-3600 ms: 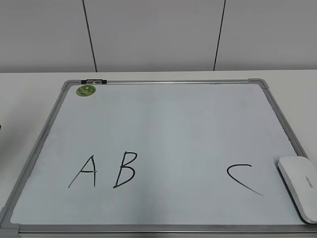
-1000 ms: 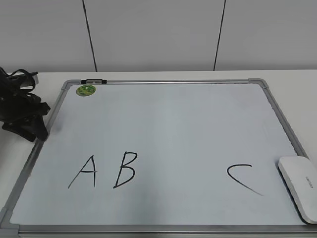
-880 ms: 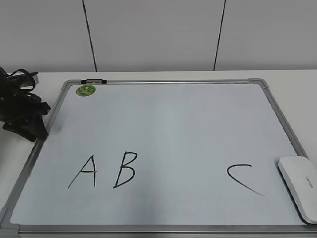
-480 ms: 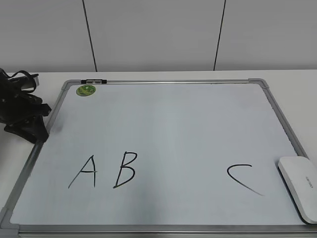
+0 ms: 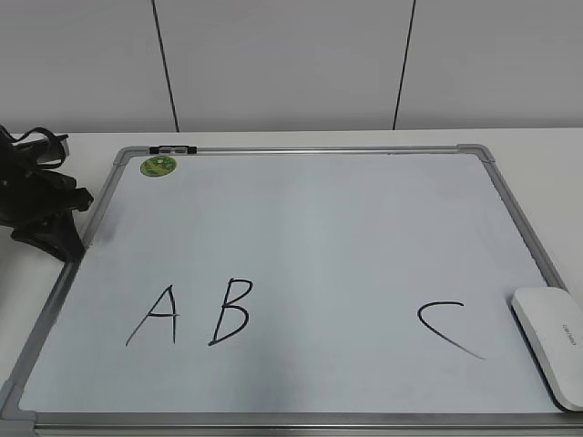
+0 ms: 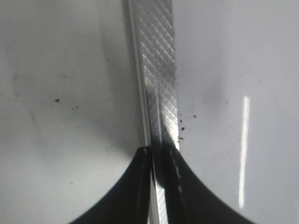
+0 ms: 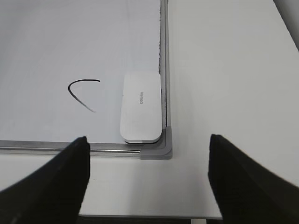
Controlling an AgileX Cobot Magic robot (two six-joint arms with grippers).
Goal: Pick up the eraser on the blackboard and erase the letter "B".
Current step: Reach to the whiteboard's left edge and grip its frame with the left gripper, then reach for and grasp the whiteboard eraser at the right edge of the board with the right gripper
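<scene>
With the eraser (image 7: 141,106) lying untouched in the blackboard's (image 7: 163,56) corner at five o'clock, the spread-open right pincer (image 7: 148,179) should descend squarely over it, while the left pincer (image 6: 157,179) looks closed on the frame.

The blackboard (image 5: 301,150), a white board in a grey metal frame, lies flat. The white glossy eraser (image 5: 552,341) lies flat in its 4 o'clock corner, against the frame. The black, slightly slanted letter "B" (image 5: 230,311) stands unerased toward 7 o'clock.
</scene>
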